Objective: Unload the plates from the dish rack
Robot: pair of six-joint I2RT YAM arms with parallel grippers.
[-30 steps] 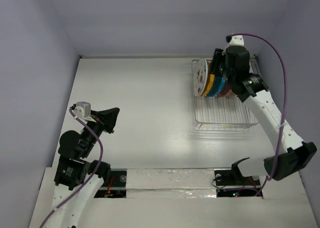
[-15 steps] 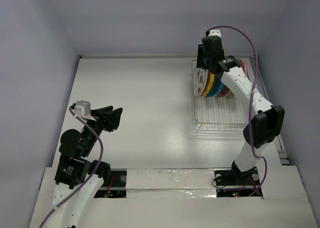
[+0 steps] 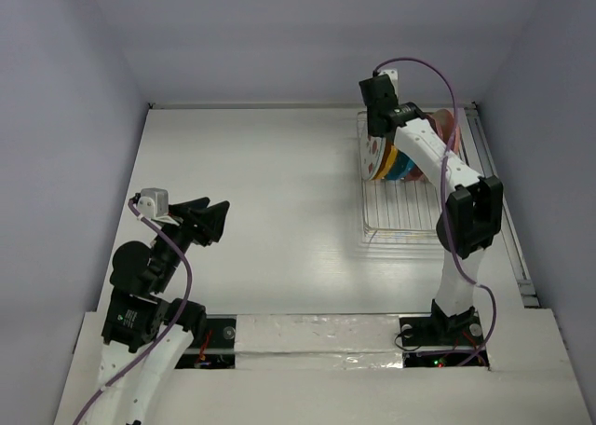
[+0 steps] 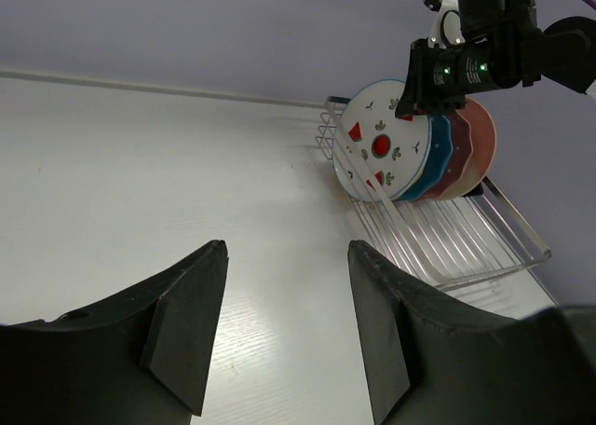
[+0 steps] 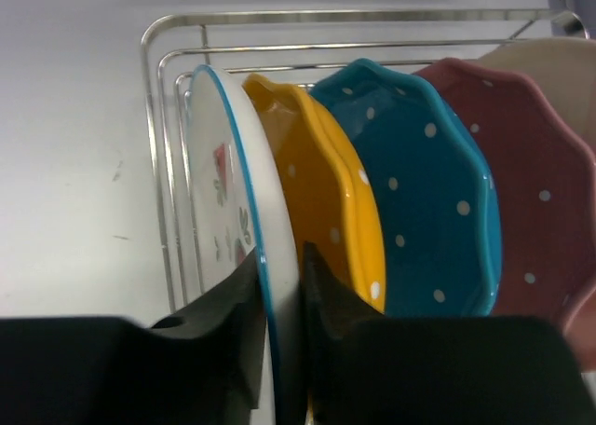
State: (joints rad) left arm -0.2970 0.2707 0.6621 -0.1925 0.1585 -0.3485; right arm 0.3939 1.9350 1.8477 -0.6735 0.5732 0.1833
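Pinched between the fingers of the black right gripper (image 5: pixel 279 257): top rim of the round white plate (image 5: pixel 228 201) with red marks and blue edge. Upright at the left end of the silver wire dish rack (image 3: pixel 410 218), just beside the yellow dotted plate (image 5: pixel 335 211) (teal, then maroon-pink behind). Spread partway and empty over the white table (image 3: pixel 261 183), well apart from the rack: the black left gripper (image 4: pixel 287 248).

Two arms, white shells alternating with black joint housings.
Left arm (image 3: pixel 140 374): purple cable (image 3: pixel 183 281) running to a white wrist box (image 3: pixel 154 201); left tool (image 4: pixel 287 257) showing matte black wedge fingers.
Right arm (image 3: pixel 438 159): second purple cable (image 3: pixel 438 69) arching above it, green lights (image 4: pixel 463 68) glowing; right tool (image 5: pixel 279 267) showing black fingers.
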